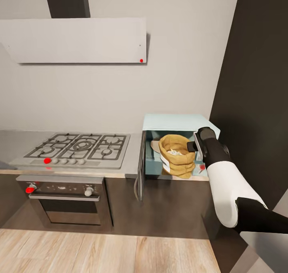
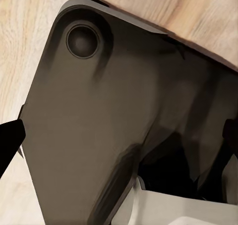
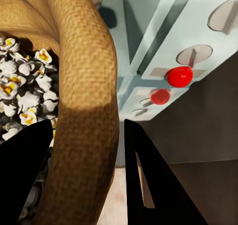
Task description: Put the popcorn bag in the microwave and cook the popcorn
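The pale blue microwave point(image 1: 176, 123) stands on the grey countertop point(image 1: 12, 141) with its door point(image 1: 141, 165) swung open. The mustard-tan popcorn bag point(image 1: 176, 163) stands upright in the cavity near the front opening. White popcorn point(image 1: 175, 152) fills its mouth. My right gripper point(image 1: 193, 146) is at the bag's right rim. In the right wrist view its fingers point(image 3: 144, 185) straddle the rolled rim of the bag point(image 3: 89, 111), one inside by the popcorn point(image 3: 25, 91), one outside, neither touching the cloth. My left gripper point(image 2: 119, 140) is open, hanging over the robot's dark base.
A gas hob point(image 1: 78, 147) lies left of the microwave, with a dark oven point(image 1: 68, 199) below and a hood point(image 1: 76, 41) above. A tall dark cabinet point(image 1: 256, 85) rises right of the microwave. The microwave's knob panel shows a red knob point(image 3: 179, 76). The floor point(image 1: 100, 253) is wooden.
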Controlling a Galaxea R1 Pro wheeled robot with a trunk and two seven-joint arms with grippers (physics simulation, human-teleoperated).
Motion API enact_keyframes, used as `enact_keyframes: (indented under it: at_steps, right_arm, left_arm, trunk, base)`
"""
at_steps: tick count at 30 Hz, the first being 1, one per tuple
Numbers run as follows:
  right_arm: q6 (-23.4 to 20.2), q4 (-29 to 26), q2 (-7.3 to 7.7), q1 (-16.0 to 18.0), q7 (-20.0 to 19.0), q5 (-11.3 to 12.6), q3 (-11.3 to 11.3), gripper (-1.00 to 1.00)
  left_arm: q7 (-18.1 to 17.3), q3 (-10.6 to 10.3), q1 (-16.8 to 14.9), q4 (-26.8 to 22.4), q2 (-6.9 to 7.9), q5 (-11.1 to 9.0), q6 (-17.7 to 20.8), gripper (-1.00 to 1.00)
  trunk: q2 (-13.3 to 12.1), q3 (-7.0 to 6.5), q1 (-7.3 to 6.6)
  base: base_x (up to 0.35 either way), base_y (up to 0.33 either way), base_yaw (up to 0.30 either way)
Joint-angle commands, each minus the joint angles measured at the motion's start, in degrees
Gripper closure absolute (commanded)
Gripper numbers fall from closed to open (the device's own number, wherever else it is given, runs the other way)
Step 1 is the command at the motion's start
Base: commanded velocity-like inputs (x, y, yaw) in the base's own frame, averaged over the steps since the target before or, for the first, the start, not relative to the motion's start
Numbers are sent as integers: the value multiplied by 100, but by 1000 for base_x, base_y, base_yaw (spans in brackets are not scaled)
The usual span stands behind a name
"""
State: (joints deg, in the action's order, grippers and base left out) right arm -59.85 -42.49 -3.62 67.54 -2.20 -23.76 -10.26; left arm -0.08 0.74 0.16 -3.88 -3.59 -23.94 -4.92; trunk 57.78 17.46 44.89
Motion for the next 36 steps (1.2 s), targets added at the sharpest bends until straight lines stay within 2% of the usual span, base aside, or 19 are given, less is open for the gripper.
enact_keyframes:
  at_steps: [1,12,25,36]
  right_arm:
    - [-15,-8,-7,4,-26,-29,-26,100]
    - [-15,-252,-7,4,-44,-18,-29,100]
    - [-15,-204,-10,4,-35,-3,-28,100]
    - [-15,-205,-7,4,-35,3,-29,100]
  left_arm:
    - [-1,5,2,-8,-1,-23,-9,-100]
    - [-1,5,2,-8,-1,-23,-11,-100]
    - [-1,5,2,-8,-1,-23,-12,-100]
    - [-1,0,2,-1,-1,-23,-9,-100]
  trunk:
    - [4,6,1]
    - [4,6,1]
    - [4,6,1]
    - [4,6,1]
  base:
    - [8,0,0]
    - [1,0,0]
    - [3,0,0]
    - [242,0,0]
